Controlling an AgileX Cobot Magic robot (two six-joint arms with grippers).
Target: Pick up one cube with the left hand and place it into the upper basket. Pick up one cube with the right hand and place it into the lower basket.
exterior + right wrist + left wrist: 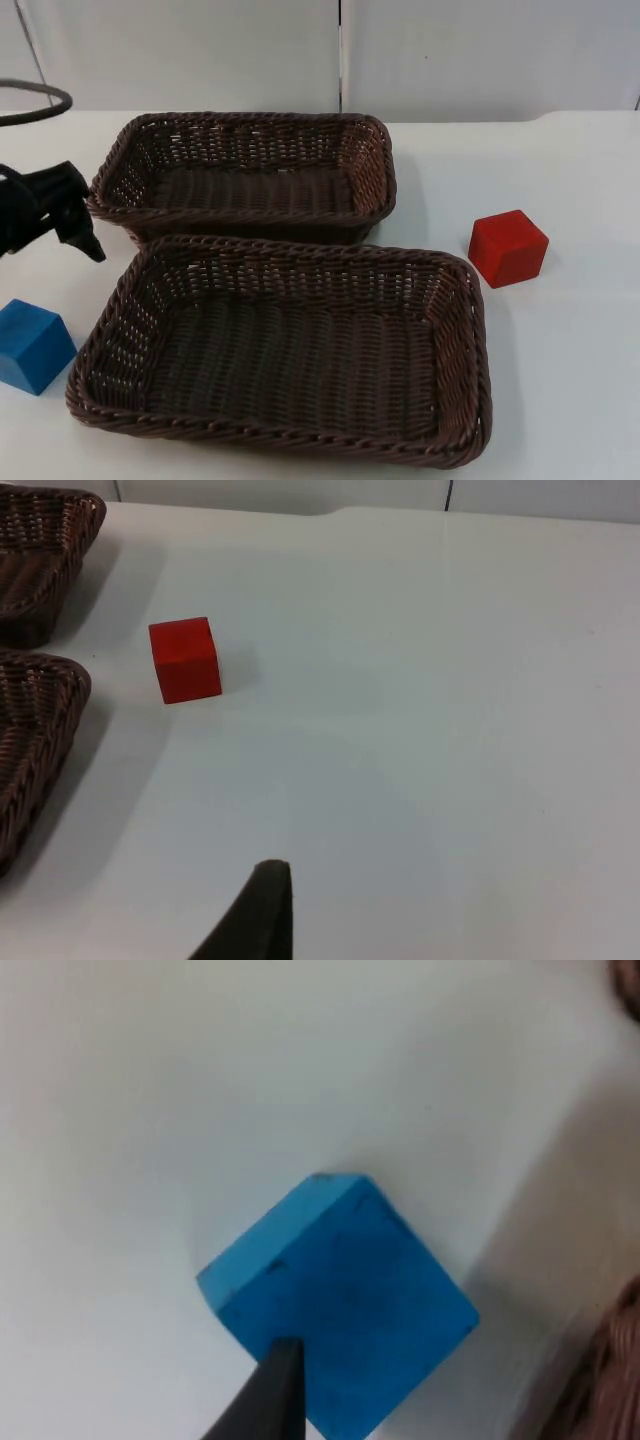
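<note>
Two brown wicker baskets sit one behind the other on the white bench [590,340], the upper basket [245,125] by the partition wall and the lower basket [280,450] nearer, their rims almost touching. The left tool [75,225] hangs over the bench just left of the upper basket's corner, above and behind the blue cube [32,345], which rests on the bench just beside the lower basket's left rim; from its wrist the blue cube [340,1305] lies close below one black fingertip, and I cannot tell whether this tool is spread or pressed together. The red cube [508,248] stands on the bench right of both baskets. The right tool waits above open bench, well apart from the red cube [185,660]; its spread I cannot tell either.
</note>
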